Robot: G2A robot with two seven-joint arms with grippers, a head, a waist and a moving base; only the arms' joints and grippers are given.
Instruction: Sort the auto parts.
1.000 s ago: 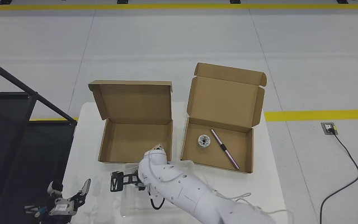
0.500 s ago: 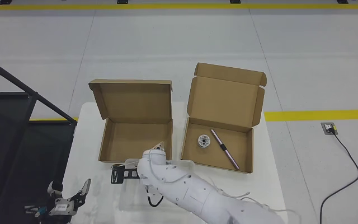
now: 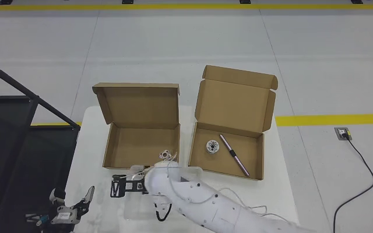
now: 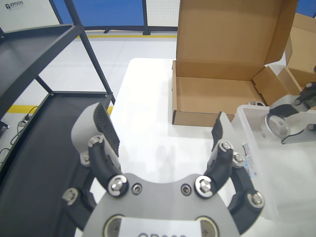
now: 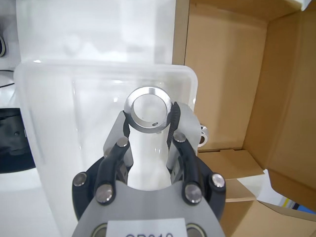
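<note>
Metal ring (image 5: 144,125) pinched in the right gripper (image 5: 150,119) above the clear bin (image 5: 98,66). An open cardboard box (image 3: 140,148) sits at 12 o'clock. The left gripper (image 4: 159,114), fingers spread, is at 8 o'clock.

Shiny silver metal ring (image 5: 144,125) with a tiny hole in its side wall is pinched in the right gripper (image 5: 150,118), over the clear plastic bin (image 5: 49,99). A small round silvery part (image 3: 212,146) and a thin pink rod (image 3: 234,155), lying diagonal, sit near each other on the floor of the right-hand brown cardboard box (image 3: 253,148).
</note>
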